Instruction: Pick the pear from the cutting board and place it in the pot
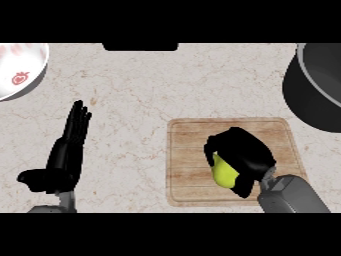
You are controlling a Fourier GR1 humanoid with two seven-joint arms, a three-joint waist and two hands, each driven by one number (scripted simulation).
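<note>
One pear (222,171) is clasped by the curled right hand (241,152) over the cutting board (188,150); transfer to the pot (324,95) at the counter's right edge is left.

The small yellow-green pear (222,171) sits low on the light wooden rectangular cutting board (191,150), just below its centre, mostly covered so that only a smooth strip of its left flank shows. The cutting board lies flat on the counter with its grain lines running across, at about four o'clock from the view's centre. The large dark grey metal pot (328,90) stands upright and open-mouthed at two o'clock, its rim just beyond the board's upper right corner.
</note>
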